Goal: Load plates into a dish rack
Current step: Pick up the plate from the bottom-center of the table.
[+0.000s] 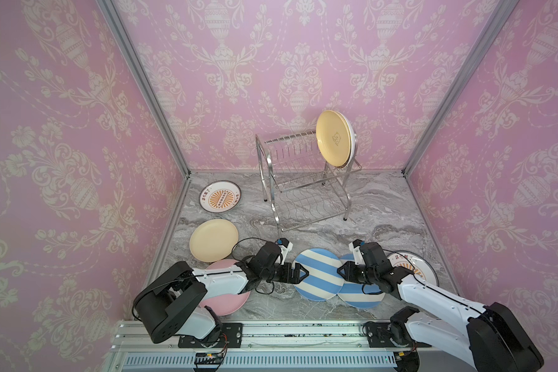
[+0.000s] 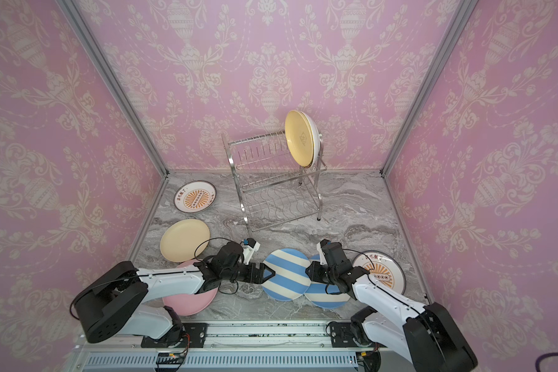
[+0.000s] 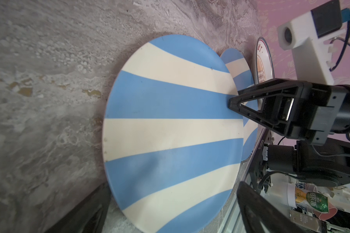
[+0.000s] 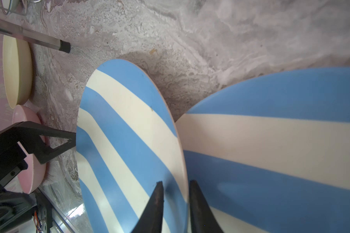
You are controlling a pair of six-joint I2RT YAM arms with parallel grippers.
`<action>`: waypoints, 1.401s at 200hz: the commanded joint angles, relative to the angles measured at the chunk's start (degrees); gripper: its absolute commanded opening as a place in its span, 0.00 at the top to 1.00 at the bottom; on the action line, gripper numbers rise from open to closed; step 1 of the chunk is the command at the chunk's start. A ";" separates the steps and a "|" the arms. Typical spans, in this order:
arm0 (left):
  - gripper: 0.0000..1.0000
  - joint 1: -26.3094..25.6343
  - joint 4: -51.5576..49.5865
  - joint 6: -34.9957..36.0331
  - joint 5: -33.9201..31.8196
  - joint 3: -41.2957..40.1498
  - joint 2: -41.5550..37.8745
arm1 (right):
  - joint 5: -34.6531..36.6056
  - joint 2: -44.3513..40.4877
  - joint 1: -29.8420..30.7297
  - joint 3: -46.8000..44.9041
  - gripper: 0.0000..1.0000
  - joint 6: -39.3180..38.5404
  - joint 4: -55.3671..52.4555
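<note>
A blue-white striped plate (image 1: 318,273) lies near the front, its right edge propped on a second striped plate (image 1: 360,294). My left gripper (image 3: 174,184) is open wide at its left rim, one finger low by the table and one above. My right gripper (image 4: 176,182) is narrowly open over the right rim (image 4: 185,161), one finger above the upper plate and one between the two plates. The chrome dish rack (image 1: 303,180) stands at the back with a yellow plate (image 1: 334,138) upright in its top tier and a white one (image 1: 354,141) behind it.
A cream plate (image 1: 214,240) and a sunburst plate (image 1: 219,197) lie at the left. A pink plate (image 1: 229,299) sits partly under my left arm. Another sunburst plate (image 1: 416,267) lies partly under my right arm. Pink walls close in three sides.
</note>
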 commanded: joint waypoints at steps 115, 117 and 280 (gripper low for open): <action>0.01 -0.32 -6.59 3.41 -0.22 2.49 0.38 | -3.06 -6.76 -0.06 -1.03 1.00 3.86 1.46; 0.01 -0.34 -7.03 3.65 -0.37 2.67 0.20 | -2.81 -6.95 -0.07 -0.83 1.00 3.65 0.95; 0.01 13.17 -27.70 16.37 -12.89 7.72 -24.58 | 14.42 -9.71 0.35 48.42 1.00 -25.88 -46.19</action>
